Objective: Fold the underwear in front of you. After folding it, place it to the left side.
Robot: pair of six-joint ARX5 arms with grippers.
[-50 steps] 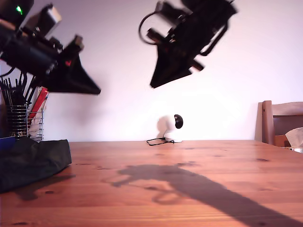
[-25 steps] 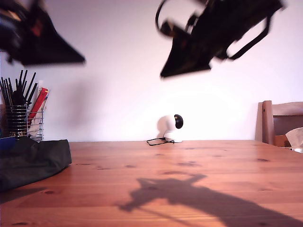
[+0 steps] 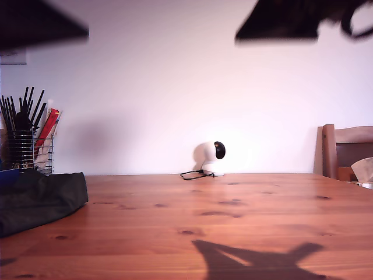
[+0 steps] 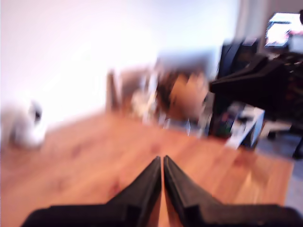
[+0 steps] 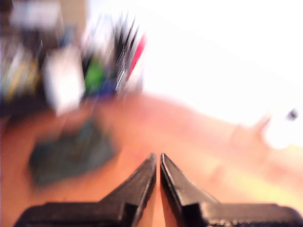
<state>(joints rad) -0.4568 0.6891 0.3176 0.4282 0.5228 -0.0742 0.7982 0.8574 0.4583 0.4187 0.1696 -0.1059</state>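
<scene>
Change: both arms had risen since a second ago; in the exterior view only blurred dark shapes showed at the top edge, and their shadow had slid toward the near edge of the table [image 3: 245, 204].
Meaning: looked like a retreat after the drop-off; task judged done or nearly so.
Underwear [image 3: 38, 198]: sat at the exterior view's left, bunched into a dark folded heap on the table just in front of the wire pen holder [image 3: 26, 149]; same spot as before.
Look: very dark green-black, soft, lumpy top, edges not crisp; fold quality hard to tell.
My first gripper [image 4: 162, 163]: jaws pressed together, nothing held; well above the table, underwear not in its view.
My second gripper [image 5: 157, 160]: jaws pressed together, empty; underwear [image 5: 71, 153] lay ahead of it and off to one side, well apart, blurred.
Other: white camera [image 3: 213, 157] at the far table edge, chair [image 3: 344, 149] at the exterior view's right, both untouched.
</scene>
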